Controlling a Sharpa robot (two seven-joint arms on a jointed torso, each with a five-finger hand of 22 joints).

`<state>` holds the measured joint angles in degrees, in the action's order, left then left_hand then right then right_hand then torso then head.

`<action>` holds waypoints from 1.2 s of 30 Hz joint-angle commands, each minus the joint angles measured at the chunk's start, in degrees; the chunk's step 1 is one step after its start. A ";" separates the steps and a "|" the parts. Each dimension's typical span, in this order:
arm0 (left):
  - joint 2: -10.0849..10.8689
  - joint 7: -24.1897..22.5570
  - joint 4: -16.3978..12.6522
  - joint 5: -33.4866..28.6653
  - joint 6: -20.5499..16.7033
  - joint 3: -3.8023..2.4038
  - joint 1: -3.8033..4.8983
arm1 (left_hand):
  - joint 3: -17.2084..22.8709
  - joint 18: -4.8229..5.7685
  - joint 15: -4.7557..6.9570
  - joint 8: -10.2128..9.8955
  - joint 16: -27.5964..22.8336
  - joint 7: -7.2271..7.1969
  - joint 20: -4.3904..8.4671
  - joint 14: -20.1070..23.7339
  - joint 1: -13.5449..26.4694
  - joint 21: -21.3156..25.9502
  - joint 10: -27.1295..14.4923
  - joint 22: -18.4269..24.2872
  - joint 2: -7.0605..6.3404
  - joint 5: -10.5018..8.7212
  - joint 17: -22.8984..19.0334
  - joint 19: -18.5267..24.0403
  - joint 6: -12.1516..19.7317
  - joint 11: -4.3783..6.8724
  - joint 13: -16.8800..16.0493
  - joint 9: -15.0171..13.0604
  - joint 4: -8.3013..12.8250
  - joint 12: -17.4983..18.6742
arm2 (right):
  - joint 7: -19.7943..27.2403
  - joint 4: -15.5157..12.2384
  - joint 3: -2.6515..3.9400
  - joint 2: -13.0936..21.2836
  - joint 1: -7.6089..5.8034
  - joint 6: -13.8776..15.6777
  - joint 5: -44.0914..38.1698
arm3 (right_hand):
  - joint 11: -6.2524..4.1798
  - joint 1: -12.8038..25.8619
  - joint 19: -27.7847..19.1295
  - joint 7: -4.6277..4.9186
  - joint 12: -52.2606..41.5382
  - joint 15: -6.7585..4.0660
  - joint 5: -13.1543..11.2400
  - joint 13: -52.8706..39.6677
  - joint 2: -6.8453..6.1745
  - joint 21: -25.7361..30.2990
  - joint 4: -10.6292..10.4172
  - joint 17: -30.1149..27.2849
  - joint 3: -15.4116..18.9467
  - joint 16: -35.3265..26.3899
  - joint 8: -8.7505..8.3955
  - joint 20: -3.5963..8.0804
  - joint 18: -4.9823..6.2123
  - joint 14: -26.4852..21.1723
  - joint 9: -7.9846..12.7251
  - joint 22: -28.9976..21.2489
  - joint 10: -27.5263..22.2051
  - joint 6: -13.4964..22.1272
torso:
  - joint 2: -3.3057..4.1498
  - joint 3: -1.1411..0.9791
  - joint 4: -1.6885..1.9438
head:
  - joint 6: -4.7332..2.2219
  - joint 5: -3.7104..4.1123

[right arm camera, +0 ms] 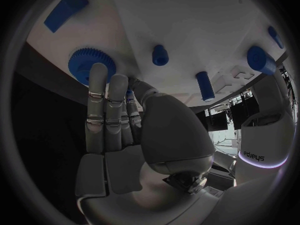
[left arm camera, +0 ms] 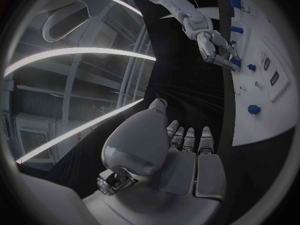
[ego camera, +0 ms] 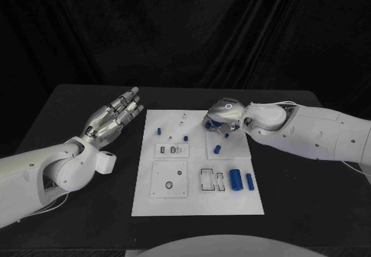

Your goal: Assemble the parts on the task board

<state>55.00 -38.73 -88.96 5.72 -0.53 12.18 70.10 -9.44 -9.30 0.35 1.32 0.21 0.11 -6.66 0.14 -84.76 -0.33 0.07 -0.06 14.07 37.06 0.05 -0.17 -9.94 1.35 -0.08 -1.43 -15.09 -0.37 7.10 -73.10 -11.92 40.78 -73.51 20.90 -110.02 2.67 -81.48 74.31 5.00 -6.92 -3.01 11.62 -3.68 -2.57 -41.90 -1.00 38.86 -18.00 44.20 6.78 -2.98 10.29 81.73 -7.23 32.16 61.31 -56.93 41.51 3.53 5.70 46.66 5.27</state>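
Nearest, lower right on the white board (ego camera: 198,206), two blue cylinders (ego camera: 236,180) lie with long axes running near to far. Left of the board, over bare black table (ego camera: 77,101), the left hand (ego camera: 114,119) floats flat, fingers straight, holding nothing. Farther back, the right hand (ego camera: 222,116) bends down at the board's far right edge, fingertips (right arm camera: 98,71) closing on a small blue part beside a blue gear (right arm camera: 86,64) there.

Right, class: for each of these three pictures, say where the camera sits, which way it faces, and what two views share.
Head view: on the robot's head, looking down at the task board; both arms show.
Left wrist view: behind the left hand, facing past its fingers to the board's edge.
Right wrist view: behind the right hand, facing the board closely; fingers close on a small blue part in front of a blue gear.
Shared: the right hand also shows in the head and left wrist views.
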 commanded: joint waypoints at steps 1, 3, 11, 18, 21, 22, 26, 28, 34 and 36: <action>0.04 -3.91 -0.18 0.53 1.15 -0.04 0.11 | 0.41 -1.06 -0.40 0.22 -0.21 0.34 -0.46 -0.14 -0.65 0.33 -0.07 0.06 0.05 0.35 -0.05 0.17 -0.07 -0.49 0.08 -0.06 0.06 0.37 | 0.95 -0.02 0.05 0.05 0.17 5.29 -0.51 | -0.28 -0.83 0.22 -0.02 0.00 -0.45 -1.08 -0.18 0.26 -1.71 0.06 1.20 -0.66 1.16 0.54 0.21 -0.38 0.39 -0.37 2.04 1.38 -0.93 | -0.01 0.00 0.00 | 0.06 -0.01; 0.08 -3.85 -0.21 0.53 1.20 -0.04 0.11 | 0.52 -1.06 -0.47 0.23 -0.21 0.38 -0.56 -0.14 -0.78 0.33 -0.07 0.06 0.05 0.47 -0.05 0.17 -0.10 -0.54 0.08 -0.06 0.20 0.37 | 1.24 -0.28 0.05 0.16 0.17 6.57 -0.51 | -0.90 -2.01 1.14 -0.37 -0.79 -0.83 -2.89 -0.41 0.66 -5.16 0.43 3.98 -1.14 3.88 2.07 0.53 -0.92 1.34 -1.45 6.05 4.87 -3.89 | -0.01 0.00 0.00 | 0.06 -0.01; 0.40 -3.35 -0.30 0.52 1.31 -0.04 0.11 | 0.95 -1.04 -1.15 0.27 -0.21 0.49 -1.11 -0.14 -1.26 0.33 -0.07 0.06 -0.02 0.95 -0.05 0.17 -0.31 -0.60 0.08 -0.09 0.82 0.37 | 1.06 -2.92 0.05 0.90 -1.15 7.63 -0.51 | -1.00 -2.23 1.70 -0.33 0.41 -0.96 -5.62 -0.13 0.38 -9.44 -0.43 7.02 -0.73 6.66 2.26 0.77 -1.60 2.14 -2.46 11.28 7.27 -4.89 | -0.04 0.01 -0.11 | 0.37 -1.14; 0.46 -2.85 -0.44 0.52 1.32 -0.03 0.10 | 1.03 -1.03 -1.39 0.27 -0.21 0.33 -1.27 -0.14 -1.36 0.33 -0.07 0.06 -0.12 1.16 -0.05 0.17 -0.34 -0.50 0.08 -0.09 1.00 0.37 | 1.01 -4.38 0.05 -0.40 -4.74 5.31 1.80 | -0.97 -2.26 1.48 -0.29 1.37 -0.91 -7.00 -0.07 0.53 -10.08 -1.16 7.53 -0.67 7.02 1.75 0.70 -1.68 2.14 -2.54 12.25 7.35 -4.41 | -0.05 0.02 -0.14 | 0.83 -1.86; 0.59 -2.75 -0.66 0.52 1.24 -0.03 0.10 | 1.03 -1.03 -1.40 0.28 -0.21 0.32 -1.28 -0.14 -1.37 0.33 -0.07 0.06 -0.12 1.17 -0.05 0.17 -0.37 -0.49 0.08 -0.10 1.01 0.37 | 1.37 -3.51 0.05 -1.98 -5.72 4.54 3.91 | -0.66 -2.45 1.52 0.15 1.50 -0.81 -6.88 -0.14 0.68 -10.57 -1.32 8.16 -0.72 7.58 1.86 0.66 -1.76 2.28 -2.68 12.90 7.89 -4.84 | -0.05 0.07 -0.07 | 1.17 -2.28; 0.62 -2.73 -0.75 0.52 1.21 -0.03 0.10 | 1.03 -1.03 -1.40 0.28 -0.21 0.32 -1.28 -0.14 -1.37 0.33 -0.07 0.06 -0.12 1.17 -0.05 0.17 -0.37 -0.49 0.08 -0.10 1.01 0.37 | 1.58 -2.93 0.05 -2.68 -5.97 4.16 4.50 | -0.59 -2.62 1.51 0.26 1.54 -0.75 -6.80 -0.18 0.71 -10.76 -1.33 8.36 -0.72 7.75 1.97 0.62 -1.80 2.32 -2.78 13.16 8.28 -5.17 | -0.01 0.06 0.00 | 1.26 -2.33; 0.60 -2.69 -0.97 0.52 1.14 -0.03 0.10 | 1.03 -1.02 -1.46 0.27 -0.21 0.25 -1.29 -0.14 -1.38 0.33 -0.07 0.06 -0.16 1.22 -0.05 0.17 -0.34 -0.45 0.08 -0.09 1.03 0.37 | 2.02 -0.02 0.06 -5.55 -6.48 1.88 6.01 | -0.37 -2.07 1.45 0.42 1.99 -0.57 -7.20 -0.14 1.00 -11.27 -2.13 8.85 -0.44 8.18 1.85 0.47 -1.88 2.39 -2.88 13.90 8.69 -5.32 | 0.07 0.08 -0.03 | 1.28 -2.56; 0.63 -2.70 -1.05 0.52 1.13 -0.03 0.11 | 1.03 -1.02 -1.46 0.27 -0.21 0.25 -1.29 -0.14 -1.38 0.33 -0.07 0.06 -0.16 1.22 -0.05 0.17 -0.34 -0.45 0.08 -0.09 1.03 0.37 | 1.98 1.53 0.06 -6.89 -6.58 0.97 6.41 | -0.28 -2.04 1.39 0.49 2.28 -0.51 -7.42 -0.10 1.13 -11.42 -2.32 9.05 -0.45 8.34 1.59 0.42 -1.90 2.38 -2.81 14.15 8.58 -4.98 | 0.13 0.17 0.23 | 1.22 -2.36; 0.86 -2.95 -1.42 0.57 0.95 -0.03 0.11 | 1.03 -1.02 -1.57 0.27 -0.21 0.11 -1.31 -0.14 -1.38 0.33 -0.07 0.06 -0.21 1.27 -0.05 0.17 -0.34 -0.40 0.08 -0.09 1.07 0.37 | 1.41 5.23 0.06 -9.70 -6.63 -1.01 6.90 | -0.09 -1.84 1.02 0.62 2.96 -0.36 -7.92 -0.05 0.98 -11.33 -2.73 8.98 -0.23 8.20 1.11 0.27 -1.86 2.16 -2.69 14.26 8.18 -4.47 | 0.40 0.24 0.41 | 1.25 -2.20; 0.97 -3.09 -1.55 1.36 0.86 -0.03 0.11 | 1.03 -1.02 -1.57 0.27 -0.21 0.11 -1.31 -0.14 -1.38 0.33 -0.07 0.06 -0.21 1.27 -0.05 0.17 -0.34 -0.40 0.08 -0.09 1.07 0.37 | 1.26 6.32 0.06 -10.41 -6.61 -1.38 6.97 | -0.07 -1.86 0.98 0.63 3.03 -0.34 -7.95 -0.04 0.95 -11.34 -2.75 8.97 -0.21 8.18 1.05 0.26 -1.85 2.12 -2.68 14.29 8.13 -4.41 | 0.54 0.25 0.64 | 1.26 -1.90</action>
<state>55.89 -38.75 -90.30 5.80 -0.17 12.18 70.10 -8.58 -9.29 -0.84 1.32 0.21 0.31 -7.68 0.18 -85.64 -0.33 -0.15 -0.08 13.90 37.95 0.10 0.04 -10.15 1.14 -0.05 -1.47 -14.22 -0.37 9.19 -67.45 -11.90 30.63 -80.02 21.90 -104.26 3.66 -83.58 75.26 5.54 -4.14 -3.78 3.89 -3.81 -1.95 -52.96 -3.51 47.88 -18.19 52.17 8.14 -2.45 9.37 83.75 -10.00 46.36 68.22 -61.80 41.79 3.73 6.03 47.96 3.14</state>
